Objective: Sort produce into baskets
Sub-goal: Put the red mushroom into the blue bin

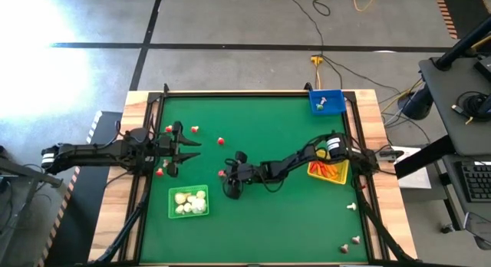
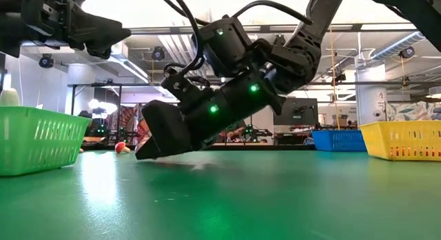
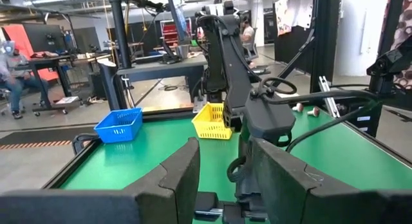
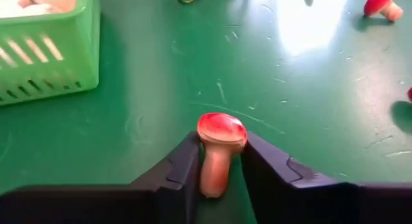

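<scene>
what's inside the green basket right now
The green latticed plastic basket holds a cluster of whitish garlic-like bulbs, seen from above. Whatever lies beneath the top bulbs is covered, so an exact count isn't possible.

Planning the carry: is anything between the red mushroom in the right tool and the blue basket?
Nothing visible. The mushroom sits between the right tool's fingers at mid-table; bare mat runs up to the blue basket at the far right corner.
</scene>
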`<move>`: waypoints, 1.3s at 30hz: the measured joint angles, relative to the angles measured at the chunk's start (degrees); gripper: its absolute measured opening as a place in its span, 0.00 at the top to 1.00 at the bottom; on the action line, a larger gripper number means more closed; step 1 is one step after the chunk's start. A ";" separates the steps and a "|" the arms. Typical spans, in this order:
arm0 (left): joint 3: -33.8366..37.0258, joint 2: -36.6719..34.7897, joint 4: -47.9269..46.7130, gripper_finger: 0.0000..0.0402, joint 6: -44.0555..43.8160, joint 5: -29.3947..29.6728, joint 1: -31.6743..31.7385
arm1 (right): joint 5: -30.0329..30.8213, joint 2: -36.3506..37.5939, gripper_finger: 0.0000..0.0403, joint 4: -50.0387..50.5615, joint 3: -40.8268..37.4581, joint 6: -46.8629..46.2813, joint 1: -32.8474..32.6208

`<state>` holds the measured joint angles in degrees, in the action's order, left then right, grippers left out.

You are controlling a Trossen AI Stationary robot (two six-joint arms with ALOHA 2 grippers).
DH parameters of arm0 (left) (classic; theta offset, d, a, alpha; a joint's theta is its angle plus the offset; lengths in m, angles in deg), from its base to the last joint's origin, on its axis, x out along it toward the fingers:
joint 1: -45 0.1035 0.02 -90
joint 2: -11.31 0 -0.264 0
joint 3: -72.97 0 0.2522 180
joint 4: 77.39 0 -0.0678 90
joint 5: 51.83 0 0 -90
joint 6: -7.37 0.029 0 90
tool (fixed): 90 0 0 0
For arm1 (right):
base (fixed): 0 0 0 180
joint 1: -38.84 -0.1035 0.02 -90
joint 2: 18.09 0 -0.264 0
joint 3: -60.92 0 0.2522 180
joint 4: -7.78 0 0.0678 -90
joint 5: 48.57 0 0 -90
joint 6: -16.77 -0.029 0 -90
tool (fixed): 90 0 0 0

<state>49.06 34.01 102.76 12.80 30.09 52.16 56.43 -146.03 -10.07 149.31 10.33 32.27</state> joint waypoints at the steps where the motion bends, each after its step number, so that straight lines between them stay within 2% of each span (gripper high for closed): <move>1: 0.00 -0.11 -0.02 0.68 0.02 0.00 0.00 | 0.00 0.19 0.79 0.05 0.00 0.00 0.15; 5: 0.00 -1.23 -0.24 0.68 -0.42 -0.01 0.00 | -0.27 3.65 0.84 0.43 -0.81 -1.64 1.86; 10: -0.07 -3.57 -2.01 0.68 -1.45 -0.02 0.00 | 0.24 15.24 0.82 7.07 -7.88 -3.16 8.65; 13: -0.09 -5.02 -4.55 0.68 -1.88 -0.32 0.00 | 3.95 24.68 0.82 13.95 -14.70 -6.40 14.80; 18: -0.08 -6.95 -6.40 0.68 -3.68 -0.37 0.00 | 15.10 39.19 0.84 30.71 -23.75 -13.86 27.30; 20: -0.07 -7.49 -6.56 0.68 -4.19 -0.39 0.00 | 16.28 42.71 0.84 36.95 -26.45 -16.19 32.38; 23: -0.04 -8.02 -7.29 0.68 -4.50 -0.41 0.00 | 16.51 47.07 0.83 40.76 -29.48 -18.20 38.92; 28: 0.00 -8.46 -7.63 0.68 -4.51 -0.41 0.00 | 13.80 48.92 0.83 46.77 -30.78 -25.55 47.95; 34: 0.00 -8.58 -7.61 0.68 -4.50 -0.42 0.00 | 12.21 47.69 0.83 51.30 -30.75 -30.48 53.99; 39: 0.00 -8.72 -7.54 0.68 -4.50 -0.42 0.00 | 8.94 45.35 0.83 50.65 -30.75 -30.48 58.08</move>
<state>49.06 25.29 95.22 8.30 29.68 52.16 65.37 -100.69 40.58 118.56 -20.15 90.35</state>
